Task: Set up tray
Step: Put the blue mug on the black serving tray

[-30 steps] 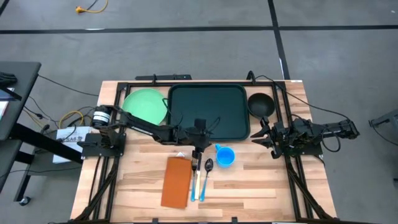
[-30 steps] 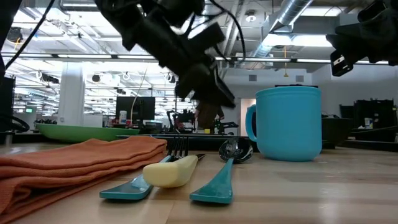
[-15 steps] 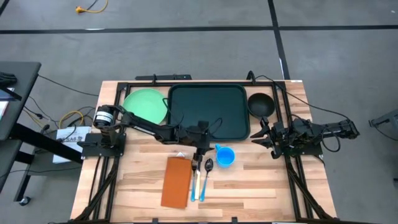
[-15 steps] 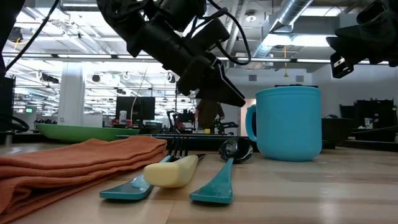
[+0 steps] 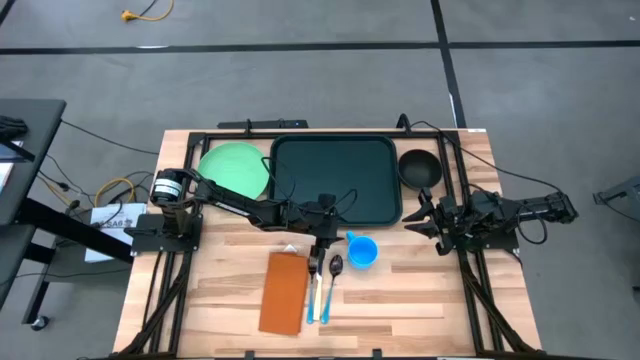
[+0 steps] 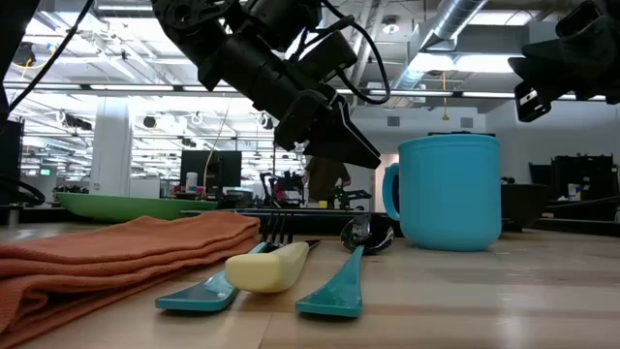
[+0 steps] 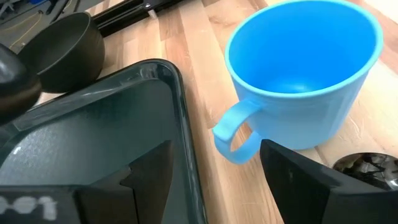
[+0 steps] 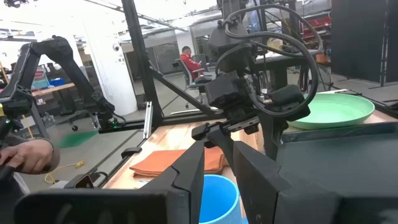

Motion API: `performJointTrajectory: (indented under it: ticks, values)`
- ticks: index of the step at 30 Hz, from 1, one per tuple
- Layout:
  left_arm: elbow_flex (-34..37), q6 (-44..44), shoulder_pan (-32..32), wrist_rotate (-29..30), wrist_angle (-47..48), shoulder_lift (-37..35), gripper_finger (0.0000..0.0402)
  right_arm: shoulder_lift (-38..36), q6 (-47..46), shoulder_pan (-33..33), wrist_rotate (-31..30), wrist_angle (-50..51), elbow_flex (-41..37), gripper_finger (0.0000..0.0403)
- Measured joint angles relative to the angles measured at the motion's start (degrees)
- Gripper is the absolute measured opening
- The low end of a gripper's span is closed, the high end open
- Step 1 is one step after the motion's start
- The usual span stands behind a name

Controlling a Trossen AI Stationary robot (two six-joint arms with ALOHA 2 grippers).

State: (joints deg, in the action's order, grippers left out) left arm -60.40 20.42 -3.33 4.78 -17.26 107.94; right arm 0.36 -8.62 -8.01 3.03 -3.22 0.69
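Observation:
The dark green tray (image 5: 335,180) lies flat at the table's far middle. A blue cup (image 5: 362,250) stands upright on the wood just off the tray's near right corner. My left gripper (image 7: 214,180) is open and hovers over the tray's near edge (image 7: 186,155). Its fingers stand on either side of the cup's handle (image 7: 236,134) and short of it, touching nothing. In the low view the left gripper (image 6: 363,155) slants down toward the cup (image 6: 446,194). My right gripper (image 5: 420,215) is open and waits at the table's right, beside the tray's right rim.
A light-green plate (image 5: 235,168) lies left of the tray and a black bowl (image 5: 420,168) right of it. An orange napkin (image 5: 285,292) with a fork, a knife and a spoon (image 5: 322,285) lies toward the near edge. A person's hand (image 8: 25,155) shows beyond the table.
My left gripper has gone a little toward the blue cup and has kept its height, staying open. The cup and the tray have stayed where they were.

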Motion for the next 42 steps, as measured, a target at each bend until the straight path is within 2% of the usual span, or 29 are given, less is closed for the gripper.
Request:
performJointTrajectory:
  ticks: [42]
  values:
    - [-1.2,0.0,-0.5,0.6,-0.1,0.1,0.0231,0.0,0.0,0.0,0.0,0.0,0.0,0.0082]
